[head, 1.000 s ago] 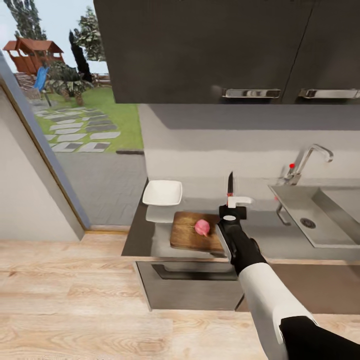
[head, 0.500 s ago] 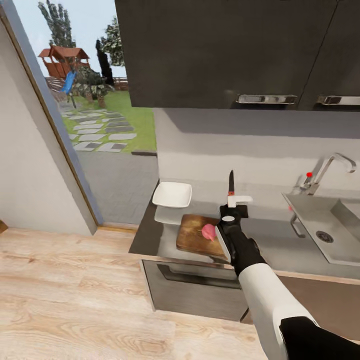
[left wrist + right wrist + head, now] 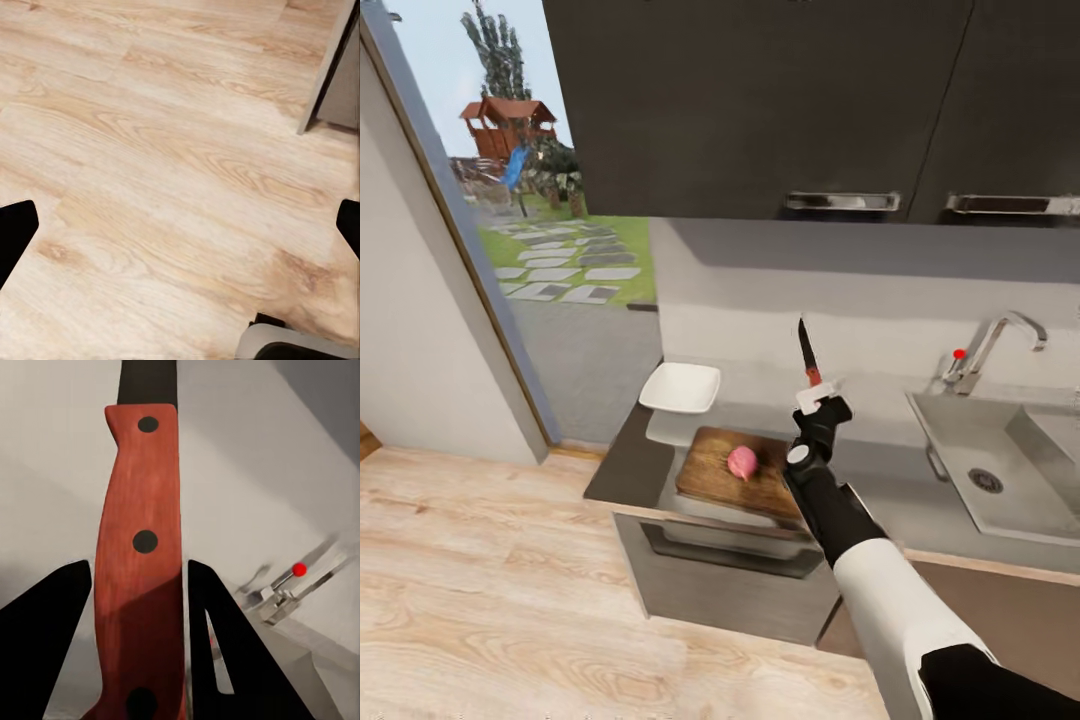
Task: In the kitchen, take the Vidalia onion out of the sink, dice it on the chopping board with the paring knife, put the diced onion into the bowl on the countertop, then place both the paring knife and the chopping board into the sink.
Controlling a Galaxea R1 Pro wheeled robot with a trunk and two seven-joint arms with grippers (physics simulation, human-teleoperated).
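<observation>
The pinkish Vidalia onion [image 3: 741,462] lies whole on the brown chopping board [image 3: 717,481], which rests on the grey countertop [image 3: 880,485] near its left end. My right gripper [image 3: 815,396] hovers above the board's right end, shut on the paring knife [image 3: 807,356], whose dark blade points up and leans slightly left. In the right wrist view the red-orange knife handle [image 3: 142,547] stands between the dark fingers [image 3: 56,622] of that gripper [image 3: 139,585]. The white bowl [image 3: 680,387] sits behind the board on the left. The steel sink [image 3: 960,445] is on the right. My left gripper [image 3: 182,229] is open over the floor.
A chrome tap [image 3: 988,349] with a red dot rises behind the sink. Dark wall cabinets [image 3: 760,100] hang above the counter. A glass door [image 3: 550,230] to the garden is on the left. Wooden floor [image 3: 490,580] stretches in front of the base cabinets.
The head camera has swung, shifting the whole picture. The knife in my right gripper has tipped from upright to leaning left. The onion has stayed put on the board.
</observation>
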